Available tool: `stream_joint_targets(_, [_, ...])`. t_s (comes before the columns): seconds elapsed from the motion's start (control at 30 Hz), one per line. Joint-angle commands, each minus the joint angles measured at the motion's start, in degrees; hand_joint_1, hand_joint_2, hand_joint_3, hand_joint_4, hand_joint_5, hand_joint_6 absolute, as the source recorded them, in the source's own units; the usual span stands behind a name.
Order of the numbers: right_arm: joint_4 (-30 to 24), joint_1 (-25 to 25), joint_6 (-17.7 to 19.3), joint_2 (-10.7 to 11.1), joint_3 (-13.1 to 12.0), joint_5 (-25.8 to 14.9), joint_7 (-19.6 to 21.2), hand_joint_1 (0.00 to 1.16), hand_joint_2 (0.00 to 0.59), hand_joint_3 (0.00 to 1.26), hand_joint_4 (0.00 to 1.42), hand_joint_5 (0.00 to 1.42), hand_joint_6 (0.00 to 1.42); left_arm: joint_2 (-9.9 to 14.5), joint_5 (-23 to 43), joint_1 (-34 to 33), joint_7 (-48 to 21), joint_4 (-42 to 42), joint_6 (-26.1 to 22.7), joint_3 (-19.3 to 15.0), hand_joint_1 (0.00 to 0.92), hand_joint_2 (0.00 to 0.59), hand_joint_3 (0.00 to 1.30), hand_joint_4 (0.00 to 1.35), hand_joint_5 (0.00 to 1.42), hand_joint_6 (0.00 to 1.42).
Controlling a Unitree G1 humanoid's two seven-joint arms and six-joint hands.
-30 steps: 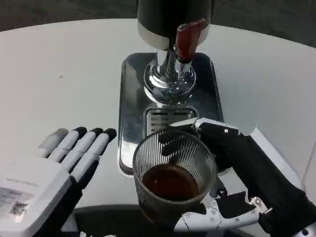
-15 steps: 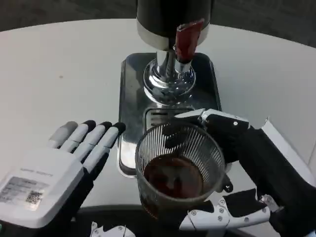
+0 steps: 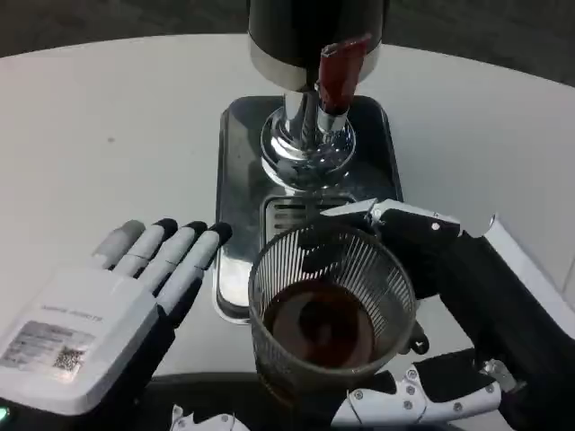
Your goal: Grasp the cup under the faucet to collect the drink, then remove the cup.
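White table [image 3: 108, 117], right hand [image 3: 449, 296] gripping cup [image 3: 331, 314]

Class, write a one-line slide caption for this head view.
Right hand holds the ribbed cup of dark drink before the dispenser tray; left hand waits open.

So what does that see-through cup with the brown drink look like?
The clear ribbed plastic cup is round, with thin vertical ridges all around its wall. It stands upright and holds dark brown drink in its lower part. The robot's right hand grips it, fingers wrapped around its far and near sides. It is held above the near edge of the shiny metal drip tray.
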State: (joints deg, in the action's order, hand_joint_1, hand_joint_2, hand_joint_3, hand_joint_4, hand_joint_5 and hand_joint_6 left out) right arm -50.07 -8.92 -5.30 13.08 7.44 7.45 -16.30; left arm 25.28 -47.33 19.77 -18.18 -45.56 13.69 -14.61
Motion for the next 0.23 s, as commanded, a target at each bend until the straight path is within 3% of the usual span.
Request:
stream_joint_targets(0.03, [-2.0, -0.6, 0.8, -0.1, 0.3, -0.8, 0.4, 1.11, 0.082, 0.77, 0.94, 1.04, 1.42, 0.4, -0.4, 1.3, -1.1, -0.8, 0.0, 0.5, 0.000, 0.025, 0.00, 0.00, 0.00, 0.00])
stream_joint_targets(0.23, [-1.9, -0.8, 0.6, -0.3, 0.4, -0.7, 0.6, 1.10, 0.084, 0.77, 0.94, 1.04, 1.42, 0.5, 0.0, 1.4, -1.4, -0.9, 0.2, 0.6, 0.000, 0.022, 0.00, 0.00, 0.00, 0.00])
